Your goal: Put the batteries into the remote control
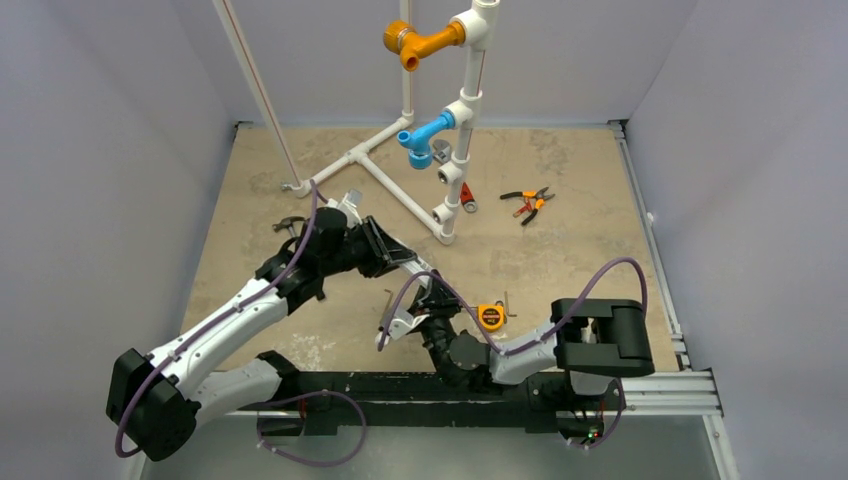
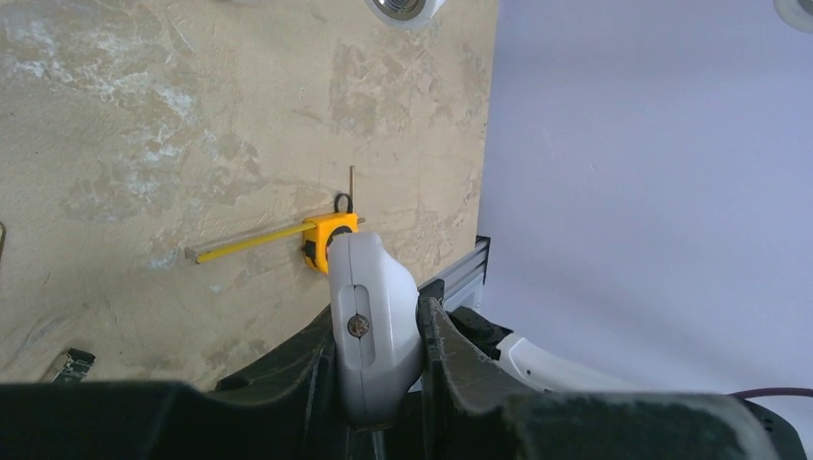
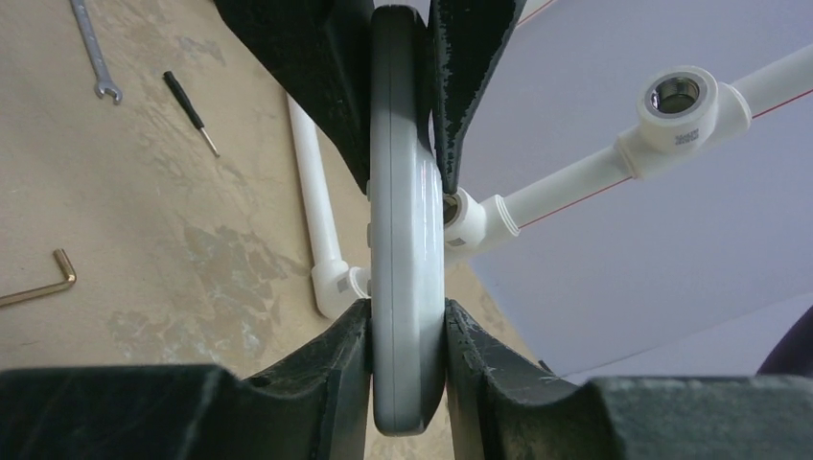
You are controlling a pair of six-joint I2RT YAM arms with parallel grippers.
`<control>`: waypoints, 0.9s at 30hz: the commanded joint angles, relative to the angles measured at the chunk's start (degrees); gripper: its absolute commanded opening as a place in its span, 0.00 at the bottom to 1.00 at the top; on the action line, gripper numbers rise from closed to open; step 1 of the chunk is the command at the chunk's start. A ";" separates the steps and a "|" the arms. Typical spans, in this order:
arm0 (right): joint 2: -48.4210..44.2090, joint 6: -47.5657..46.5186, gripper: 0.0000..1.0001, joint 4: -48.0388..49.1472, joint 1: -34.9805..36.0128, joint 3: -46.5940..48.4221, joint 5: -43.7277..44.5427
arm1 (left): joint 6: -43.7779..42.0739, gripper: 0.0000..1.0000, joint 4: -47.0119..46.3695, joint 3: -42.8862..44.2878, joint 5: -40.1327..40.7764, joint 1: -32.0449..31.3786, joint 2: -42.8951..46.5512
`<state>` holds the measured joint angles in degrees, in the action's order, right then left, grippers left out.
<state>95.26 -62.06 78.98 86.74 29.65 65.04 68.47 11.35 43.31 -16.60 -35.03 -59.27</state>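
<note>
The white remote control [image 2: 372, 316] is gripped by both grippers above the table. In the left wrist view my left gripper [image 2: 376, 350] is shut on one end of it, where a small screw shows. In the right wrist view the remote [image 3: 407, 240] is seen edge-on, and my right gripper [image 3: 407, 369] is shut on its near end. The left gripper's black fingers [image 3: 321, 86] clamp its far end. In the top view the two grippers, left [image 1: 398, 257] and right [image 1: 424, 300], meet at the table's middle with the remote [image 1: 415, 268] between them. The batteries show on the table at the lower left of the left wrist view.
An orange tape measure [image 1: 490, 317] lies right of the grippers, its blade pulled out [image 2: 251, 241]. A white pipe frame [image 1: 440, 215] stands behind. Pliers [image 1: 527, 203] and a small red item [image 1: 468, 202] lie at the back right. A hex key [image 3: 38, 283], a wrench [image 3: 94, 48] and a screwdriver [image 3: 192, 110] lie on the table.
</note>
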 commanded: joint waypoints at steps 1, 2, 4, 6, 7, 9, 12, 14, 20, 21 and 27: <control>-1.12 0.72 0.39 6.51 0.76 1.71 1.74 | -1.69 0.00 -4.16 -0.69 -1.88 -0.32 0.48; -2.24 3.57 0.46 4.11 0.86 1.60 1.48 | -1.94 0.00 -5.42 -1.25 -2.16 -0.33 0.73; -6.73 13.94 0.58 -8.67 1.01 1.73 -1.23 | -2.30 0.00 -8.00 -2.78 -2.49 -0.33 1.24; -13.68 30.77 0.63 -35.04 0.89 3.60 -7.65 | -3.07 0.00 -10.29 -4.24 -2.45 -0.26 1.86; -17.04 38.15 0.65 -43.04 0.44 4.56 -11.37 | -3.71 0.00 -10.44 -4.62 -2.21 -0.25 2.06; -23.73 45.99 0.66 -48.37 -0.53 3.61 -17.84 | -5.08 0.00 -10.41 -5.38 -1.51 -0.22 2.35; -32.50 53.46 0.69 -54.53 -3.99 2.16 -27.43 | -6.40 0.00 -14.85 -7.05 -1.13 -0.25 3.05; -36.89 58.70 0.69 -58.91 -8.40 1.46 -35.66 | -6.99 0.00 -18.75 -8.72 -2.28 -0.26 3.27; -44.82 69.04 0.70 -62.44 -20.33 -1.87 -53.37 | -8.74 0.00 -27.85 -11.06 -7.96 -0.22 1.87; -45.11 69.94 0.71 -62.64 -21.64 -2.05 -55.69 | -8.26 0.00 -29.69 -11.71 -8.66 -0.19 1.61; -43.56 71.68 0.73 -62.57 -24.92 -1.96 -63.84 | -7.85 0.00 -32.38 -11.75 -10.91 -0.27 0.58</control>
<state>51.05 5.28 17.08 62.81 27.64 10.28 61.76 -14.22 31.27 -24.34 -35.05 -58.43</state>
